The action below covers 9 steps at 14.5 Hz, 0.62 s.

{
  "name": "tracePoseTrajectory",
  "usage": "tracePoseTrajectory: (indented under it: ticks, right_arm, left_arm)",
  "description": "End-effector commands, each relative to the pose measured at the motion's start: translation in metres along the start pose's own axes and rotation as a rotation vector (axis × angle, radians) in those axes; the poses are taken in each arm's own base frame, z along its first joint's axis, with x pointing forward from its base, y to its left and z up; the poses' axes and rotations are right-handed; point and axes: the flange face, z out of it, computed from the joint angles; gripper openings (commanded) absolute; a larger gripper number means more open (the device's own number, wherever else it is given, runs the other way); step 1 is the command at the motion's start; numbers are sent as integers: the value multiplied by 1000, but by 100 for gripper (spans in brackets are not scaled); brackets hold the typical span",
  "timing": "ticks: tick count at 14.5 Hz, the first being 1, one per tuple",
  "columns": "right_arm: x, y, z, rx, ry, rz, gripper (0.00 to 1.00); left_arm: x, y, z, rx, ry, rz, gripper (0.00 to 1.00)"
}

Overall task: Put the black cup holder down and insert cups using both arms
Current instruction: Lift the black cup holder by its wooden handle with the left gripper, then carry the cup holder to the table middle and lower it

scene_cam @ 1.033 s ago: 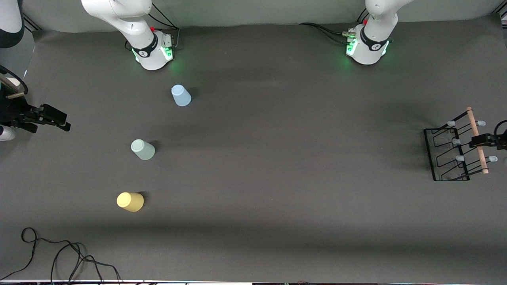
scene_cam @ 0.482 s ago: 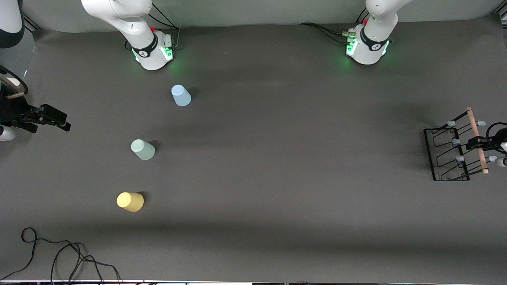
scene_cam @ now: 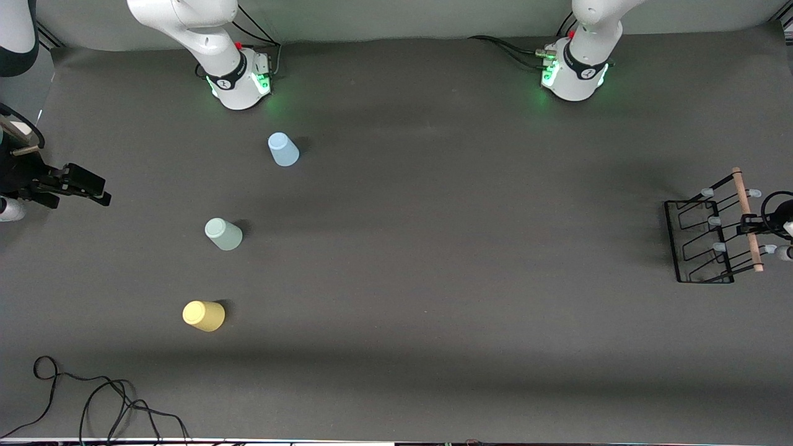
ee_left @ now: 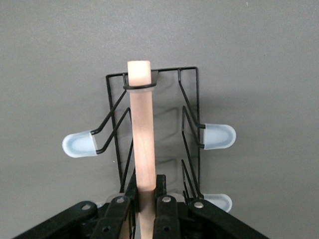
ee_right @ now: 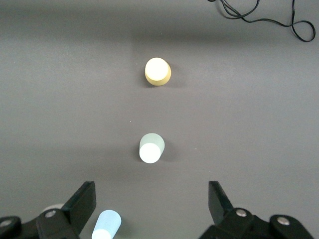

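The black cup holder stands at the left arm's end of the table, its wooden rod handle on top. My left gripper is shut on the rod; in the left wrist view both fingers clamp the rod above the rack. The light blue cup, mint cup and yellow cup stand upside down toward the right arm's end. My right gripper waits open and empty over that end's table edge. Its wrist view shows the yellow, mint and blue cups.
A black cable loops at the table edge nearest the front camera, at the right arm's end, and shows in the right wrist view. The arm bases stand along the edge farthest from the front camera.
My left gripper has come down onto the wooden rod and closed on it. The cup holder has shifted very slightly. The right arm and the cups have not moved.
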Motion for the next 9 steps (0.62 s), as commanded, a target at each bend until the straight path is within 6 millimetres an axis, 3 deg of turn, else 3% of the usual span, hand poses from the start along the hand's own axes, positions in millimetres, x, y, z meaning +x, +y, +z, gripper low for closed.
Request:
tracePoseTrajectory:
  ticks: [1, 3, 5, 9]
  right_arm:
    - [1, 1, -3, 16, -1, -7, 100]
    - [1, 2, -3, 16, -1, -7, 100]
    - [1, 2, -3, 16, -1, -7, 100]
    - [2, 2, -3, 16, 1, -7, 100]
  left_arm:
    - [-2, 10, -15, 14, 10, 25, 0]
    - [5, 27, -26, 11, 23, 40, 0]
    - [15, 58, -39, -29, 27, 46, 0]
    - [44, 155, -69, -22, 30, 12, 0]
